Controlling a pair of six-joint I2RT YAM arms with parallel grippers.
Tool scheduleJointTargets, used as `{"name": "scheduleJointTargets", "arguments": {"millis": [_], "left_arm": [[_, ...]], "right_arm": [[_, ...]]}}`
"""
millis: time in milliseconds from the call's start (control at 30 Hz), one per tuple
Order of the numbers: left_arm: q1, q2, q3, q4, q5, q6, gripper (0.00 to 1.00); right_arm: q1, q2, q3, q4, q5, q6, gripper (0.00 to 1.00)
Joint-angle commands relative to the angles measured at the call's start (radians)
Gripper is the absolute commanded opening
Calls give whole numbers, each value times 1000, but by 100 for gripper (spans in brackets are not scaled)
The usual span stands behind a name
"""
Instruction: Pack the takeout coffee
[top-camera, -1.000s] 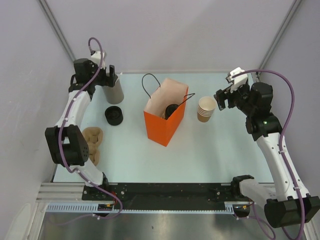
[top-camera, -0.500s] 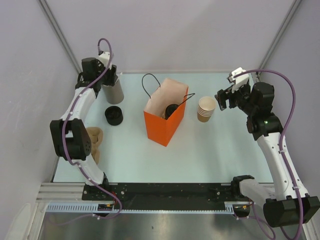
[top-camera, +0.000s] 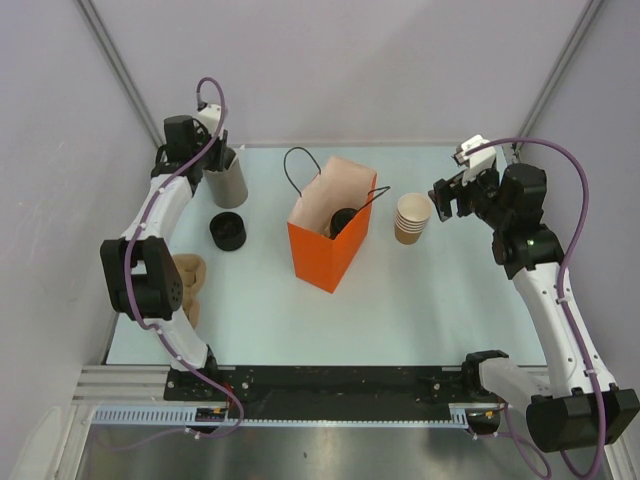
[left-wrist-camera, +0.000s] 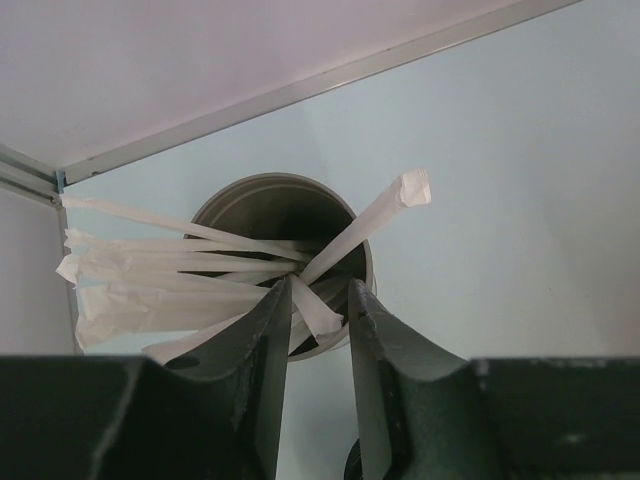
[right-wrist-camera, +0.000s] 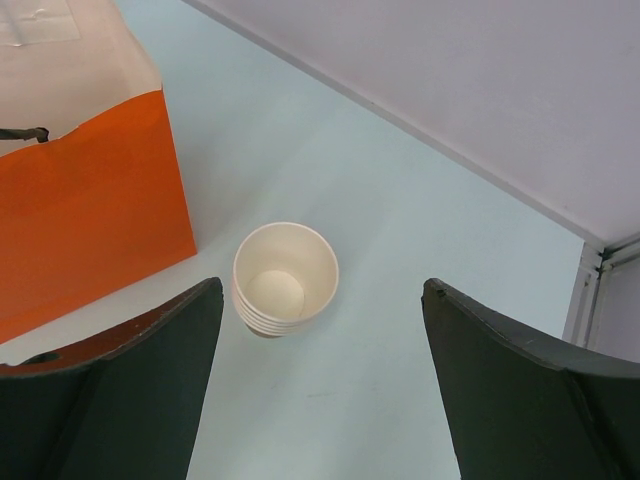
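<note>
The takeout coffee (top-camera: 342, 217) sits inside the orange paper bag (top-camera: 325, 255) at the table's middle; only its black lid shows. My left gripper (top-camera: 222, 152) hangs over a grey holder (left-wrist-camera: 250, 200) of paper-wrapped straws (left-wrist-camera: 150, 275) at the back left. Its jaws (left-wrist-camera: 318, 290) stand narrow around the end of one wrapped straw, with a gap showing on the right side. My right gripper (top-camera: 447, 197) is wide open, just right of and above a stack of lidless tan cups (right-wrist-camera: 285, 277), holding nothing.
A stack of black lids (top-camera: 228, 231) stands in front of the grey holder. Brown cup sleeves (top-camera: 186, 275) lie by the left edge. The cup stack (top-camera: 412, 218) is just right of the bag (right-wrist-camera: 90, 200). The back wall runs close behind the holder.
My left gripper stayed over the straw holder and its jaws have narrowed around a straw. The right arm, bag and cups have not moved.
</note>
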Motion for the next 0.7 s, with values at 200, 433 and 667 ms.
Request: {"name": "scheduleJointTargets", "arguments": {"millis": [200,433,667], "left_arm": [[-4,-8,17,-19,2,30,0],[-4,-38,49,-36,12,20,0],[-4,-81,103,-54,34,-9,0]], "right_arm": [[-4,10,2,22,-14,6,85],[-4,13,2,21,-14,6,85],[-4,15,2,19,-11,3,85]]}}
